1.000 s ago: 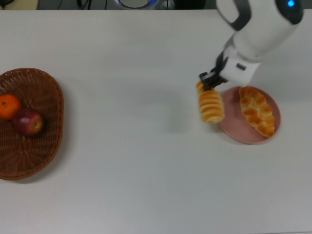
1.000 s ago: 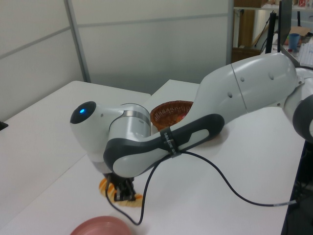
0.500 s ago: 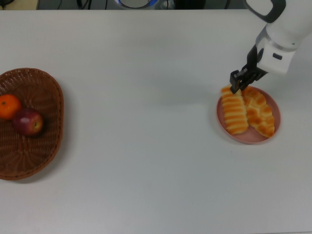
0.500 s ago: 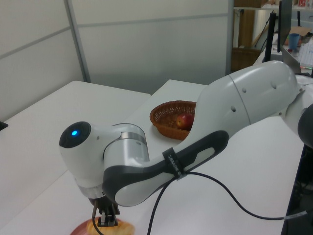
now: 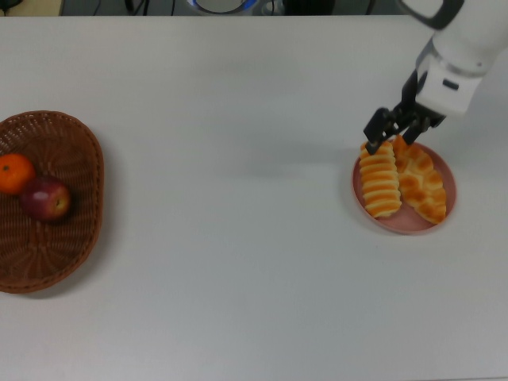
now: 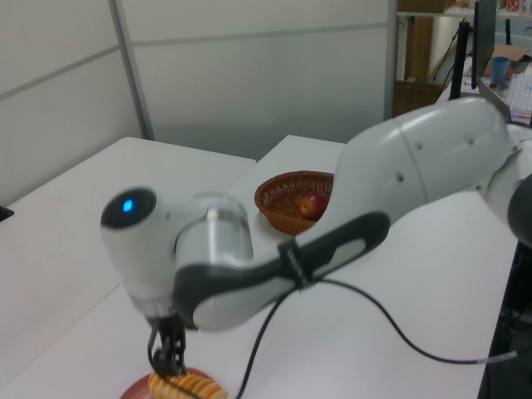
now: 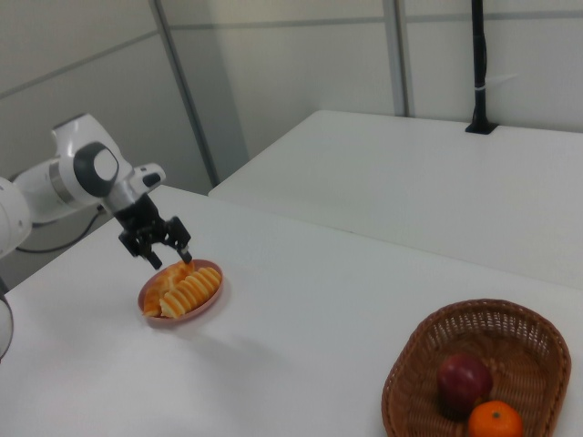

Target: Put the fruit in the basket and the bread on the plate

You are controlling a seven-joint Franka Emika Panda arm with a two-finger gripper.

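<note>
— Where is everything placed?

— The apple [image 5: 46, 198] and the tangerine [image 5: 15, 173] are seen inside the wicker basket [image 5: 79, 143] at the top view's left. Both loaves are laid side by side on the pink plate [image 5: 403, 225] at the top view's right: the striped loaf [image 5: 380, 182] on the top view's left, the braided loaf [image 5: 421, 182] beside it, touching.

— And the tool [image 5: 392, 128]?

— It is held just above the far end of the striped loaf, with its fingers spread apart and nothing clamped between them.

— How should the retreat be done well?

— A straight lift is probably best, so that the loaf is not dragged off the rim. The fingers should be kept apart until the bread is cleared. Sideways travel over the white surface [image 5: 238, 238] is better saved for afterwards.
</note>
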